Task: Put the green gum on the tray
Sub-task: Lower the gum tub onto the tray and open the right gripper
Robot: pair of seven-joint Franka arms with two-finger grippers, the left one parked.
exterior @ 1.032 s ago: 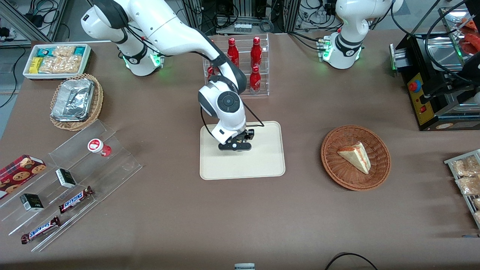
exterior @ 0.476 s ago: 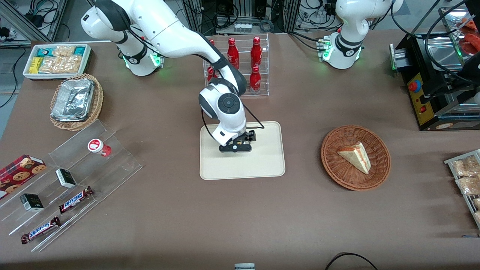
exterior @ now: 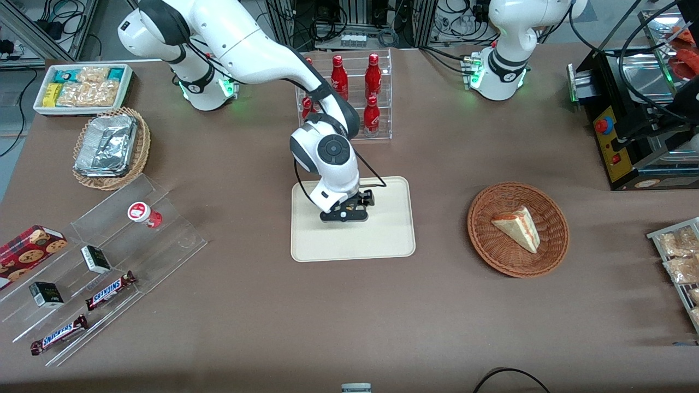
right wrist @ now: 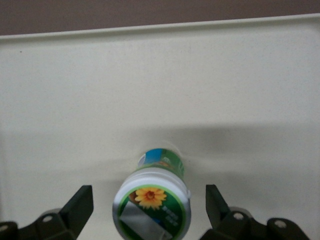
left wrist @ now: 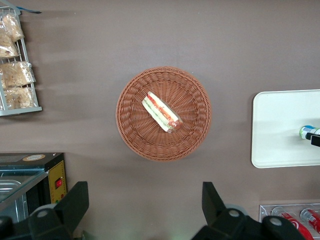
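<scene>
The green gum point(right wrist: 152, 205), a small bottle with a green-and-white flower lid, stands upright on the cream tray point(right wrist: 160, 75). My right gripper point(right wrist: 149, 201) is open above it, with one finger on each side of the lid and a gap to each. In the front view the gripper point(exterior: 344, 215) hangs over the middle of the tray point(exterior: 382, 240) and hides the gum. The left wrist view shows the gum point(left wrist: 309, 132) on the tray point(left wrist: 280, 125).
A clear rack of red bottles point(exterior: 371, 109) stands farther from the front camera than the tray. A wicker basket with a sandwich point(exterior: 517, 229) lies toward the parked arm's end. A clear stepped shelf with a red-lidded small bottle point(exterior: 143, 214) lies toward the working arm's end.
The gripper has shifted only slightly over the tray. Nothing else has moved.
</scene>
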